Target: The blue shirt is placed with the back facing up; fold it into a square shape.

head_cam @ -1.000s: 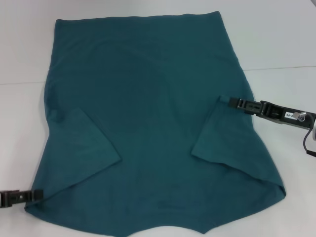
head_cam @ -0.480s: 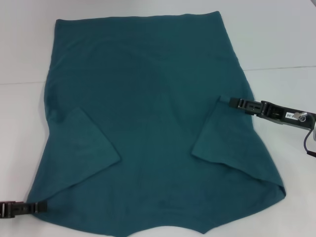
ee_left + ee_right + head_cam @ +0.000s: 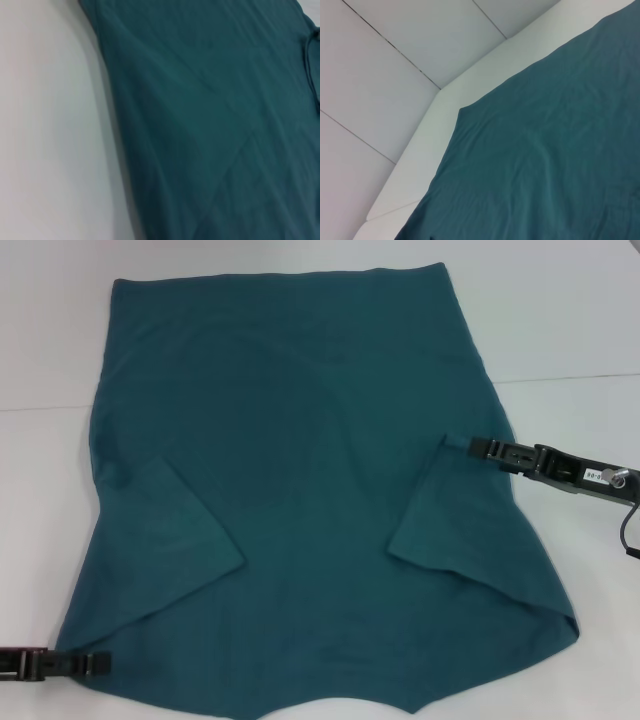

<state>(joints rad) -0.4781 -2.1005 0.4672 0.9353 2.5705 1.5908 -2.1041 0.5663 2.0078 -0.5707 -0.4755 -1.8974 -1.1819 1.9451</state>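
1. One blue shirt (image 3: pixel 310 490) lies spread on the white table (image 3: pixel 570 330), plain side up, with both sleeves folded inward over the body: one sleeve flap (image 3: pixel 165 540) on the robot's left and one (image 3: pixel 450 505) on its right
2. Two grippers are in the head view. The left gripper (image 3: pixel 95 664) sits low at the shirt's near left corner, its black tip touching the fabric edge; the cloth stretches away from that tip toward the far side of the table
3. The right gripper (image 3: pixel 478 446) reaches in from the right edge, its tip at the outer corner of the folded right sleeve, with the flap hanging away from it toward the near hem
4. Whether either pair of jaws is spread or pressed together cannot be told, nor whether the right pair is pinching fabric; the tips are too slim and dark against the cloth. The left pair is not pinching fabric
5. A small white label on the right arm carries print too small to read; no lettering shows on the shirt
6. Nothing else rests on the table; a thin seam line crosses its surface beyond both grippers
7. The right wrist view shows the table's edge and pale floor tiles (image 3: pixel 380 75) beyond the shirt
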